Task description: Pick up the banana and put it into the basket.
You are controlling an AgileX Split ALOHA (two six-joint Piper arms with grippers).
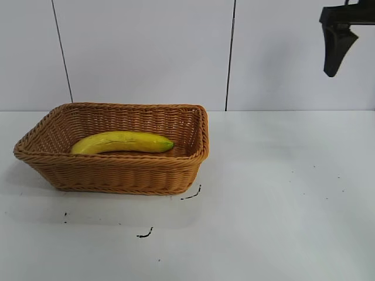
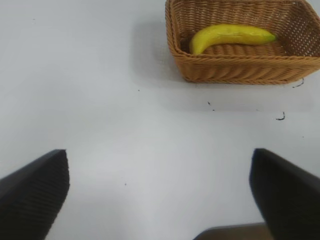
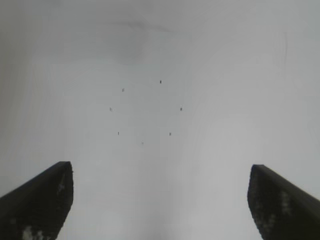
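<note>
The yellow banana lies inside the tan wicker basket at the left of the white table. Both also show in the left wrist view, the banana in the basket, far from my left gripper, which is open and empty over bare table. The left arm is out of the exterior view. My right gripper is open and empty above bare table; in the exterior view it hangs high at the top right, far from the basket.
A few small black marks lie on the table in front of the basket. A white panelled wall stands behind the table. The table's right half is bare white surface.
</note>
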